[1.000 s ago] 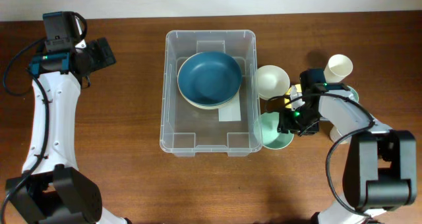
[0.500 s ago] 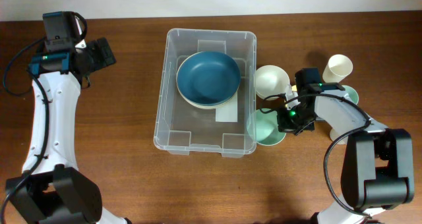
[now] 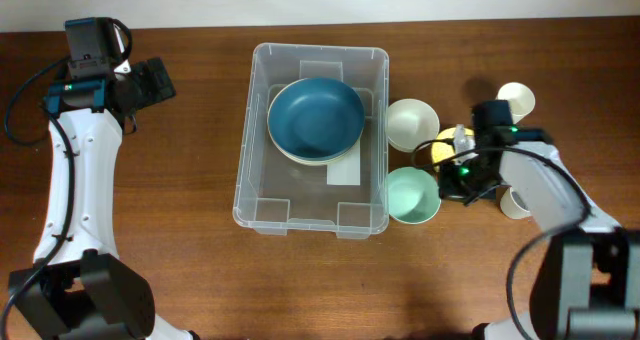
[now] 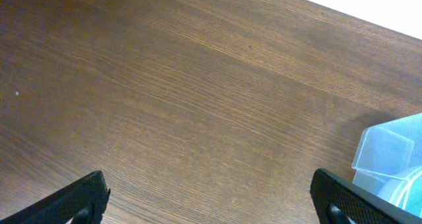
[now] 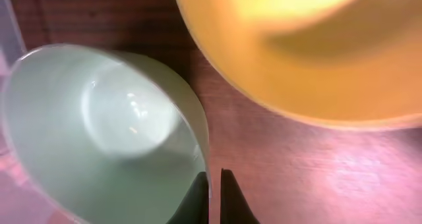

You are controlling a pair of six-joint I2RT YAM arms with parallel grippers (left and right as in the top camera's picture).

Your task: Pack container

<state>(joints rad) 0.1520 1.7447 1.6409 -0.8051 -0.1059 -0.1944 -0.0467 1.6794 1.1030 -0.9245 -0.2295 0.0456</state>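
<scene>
The container [image 3: 262,180], a large clear bin, stands mid-table with a blue bowl [image 3: 315,118] nested on a cream one inside it. Its corner [image 4: 392,151] shows at the right of the left wrist view. Just right of the bin sits a mint green bowl [image 3: 412,195]. My right gripper [image 3: 450,185] is shut on that bowl's right rim. In the right wrist view the two fingers [image 5: 214,174] pinch the thin wall of the mint bowl [image 5: 99,132]. My left gripper [image 3: 150,80] hangs open over bare wood at the far left, its jaws [image 4: 211,201] wide with nothing between them.
A white bowl [image 3: 411,123] sits beside the bin's right wall. A yellow bowl [image 3: 445,143] lies partly under the right arm and looms close in the right wrist view [image 5: 297,46]. Two paper cups [image 3: 516,98] [image 3: 514,203] stand farther right.
My right gripper closed on the mint bowl's rim. The bin was nudged left and slightly askew, and the mint bowl stayed just right of it. The left arm stayed still.
</scene>
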